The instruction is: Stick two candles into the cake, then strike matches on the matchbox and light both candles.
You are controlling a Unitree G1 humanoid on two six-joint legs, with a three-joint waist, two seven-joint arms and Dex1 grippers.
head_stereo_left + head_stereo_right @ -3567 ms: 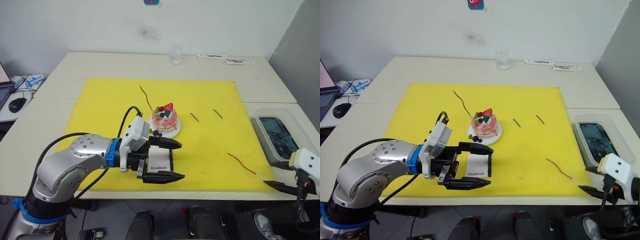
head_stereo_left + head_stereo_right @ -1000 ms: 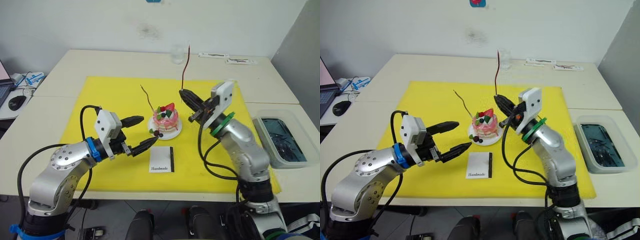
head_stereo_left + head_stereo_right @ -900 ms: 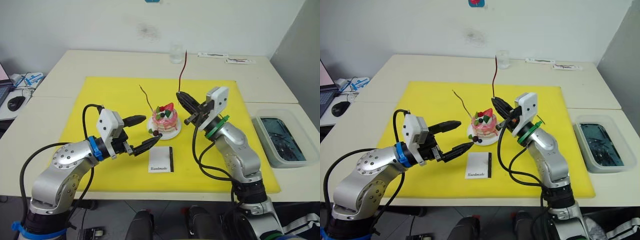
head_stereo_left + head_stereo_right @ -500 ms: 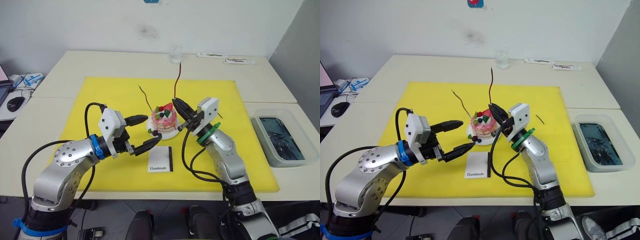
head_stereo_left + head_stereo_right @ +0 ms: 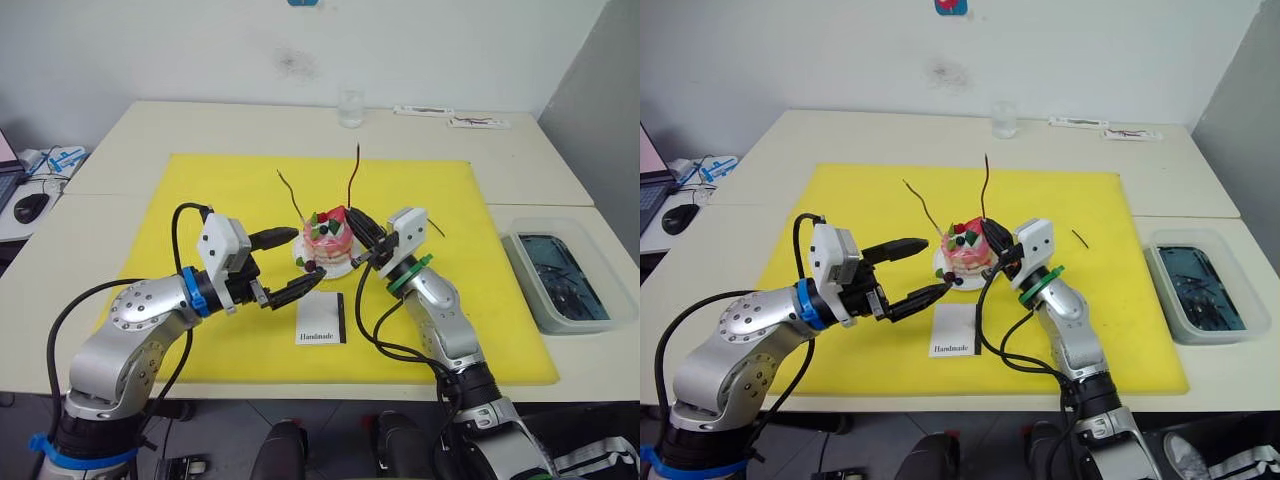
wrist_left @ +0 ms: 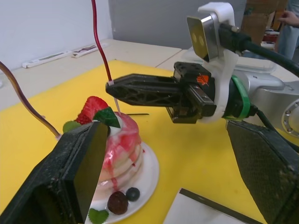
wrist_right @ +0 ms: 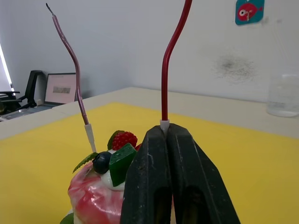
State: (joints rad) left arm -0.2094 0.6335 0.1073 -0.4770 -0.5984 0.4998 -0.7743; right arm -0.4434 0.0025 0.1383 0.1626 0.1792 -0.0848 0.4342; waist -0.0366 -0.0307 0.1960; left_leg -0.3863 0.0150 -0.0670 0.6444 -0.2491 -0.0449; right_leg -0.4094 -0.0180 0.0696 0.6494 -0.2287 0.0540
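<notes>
Right tool [image 7: 167,135] pinches second candle [image 7: 169,56] over cake [image 5: 328,237]; push straight down, stay vertical. Left tool [image 5: 292,266] wide open, bracketing plate [image 5: 345,267].

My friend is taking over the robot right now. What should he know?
Right gripper: shut on the second candle, holding it upright by its pale lower end over the cake.
Left gripper: open, its fingers on either side of the cake's plate, not holding anything.
First candle: already stuck in the cake.
Matchbox: on the yellow mat, just in front of the cake.
Two matches: on the mat to the right of the cake.
Left to do: push the second candle in, strike matches, light both candles.
</notes>
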